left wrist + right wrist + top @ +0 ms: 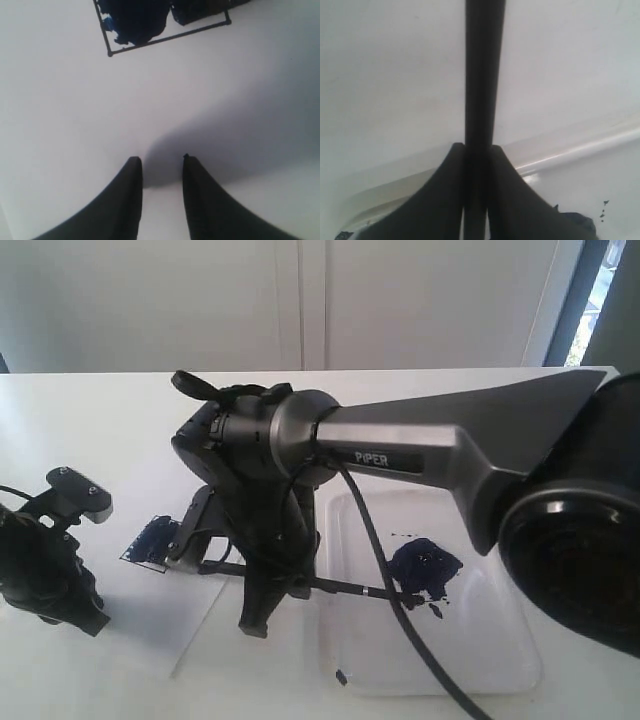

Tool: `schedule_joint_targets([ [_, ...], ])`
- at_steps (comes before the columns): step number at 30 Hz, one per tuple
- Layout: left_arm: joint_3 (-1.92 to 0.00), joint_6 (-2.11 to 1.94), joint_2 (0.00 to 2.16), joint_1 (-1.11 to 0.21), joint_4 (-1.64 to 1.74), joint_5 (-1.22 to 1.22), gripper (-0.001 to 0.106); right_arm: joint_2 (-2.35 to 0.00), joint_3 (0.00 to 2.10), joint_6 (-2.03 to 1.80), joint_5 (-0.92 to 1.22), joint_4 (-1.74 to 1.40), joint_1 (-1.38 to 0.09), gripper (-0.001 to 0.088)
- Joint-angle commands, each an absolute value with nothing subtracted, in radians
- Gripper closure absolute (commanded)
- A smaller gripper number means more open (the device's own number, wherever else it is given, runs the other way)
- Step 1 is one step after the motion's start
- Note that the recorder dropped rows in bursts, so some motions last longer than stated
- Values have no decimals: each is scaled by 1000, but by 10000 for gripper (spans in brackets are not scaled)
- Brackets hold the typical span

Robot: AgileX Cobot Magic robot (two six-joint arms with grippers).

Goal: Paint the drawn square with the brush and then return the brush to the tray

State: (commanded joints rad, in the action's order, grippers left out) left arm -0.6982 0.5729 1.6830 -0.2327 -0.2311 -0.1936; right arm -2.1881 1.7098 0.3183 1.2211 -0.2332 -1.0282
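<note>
A: Item: long thin black-handled brush (350, 587), location?
B: Clenched crosswise in the right gripper (476, 150) and its smooth black jaws. The tip is at the dark blue blot (425, 565) on the glossy white rounded tray (490, 640), towards the worktop's right edge.
A: Left gripper (160, 160)?
B: Jaws parted, nothing between them, over matte white paper (75, 125). The black-outlined square (150, 25), smeared blue, lies towards the left edge.

left claw (160, 159): parted, pointing down | right claw (477, 146): pinched on brush (484, 75), arm extended past middle
</note>
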Motion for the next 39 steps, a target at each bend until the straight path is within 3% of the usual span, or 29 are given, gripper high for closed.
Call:
schedule_joint_targets([
  [25,-698,571,1683,-233,-231,-196,710,-2206,1713,335,1221,-259,-1030,868],
  [39,-698,571,1683,-233,-231,-200,710,-2208,1724,250,1221,-536,-1095,868],
])
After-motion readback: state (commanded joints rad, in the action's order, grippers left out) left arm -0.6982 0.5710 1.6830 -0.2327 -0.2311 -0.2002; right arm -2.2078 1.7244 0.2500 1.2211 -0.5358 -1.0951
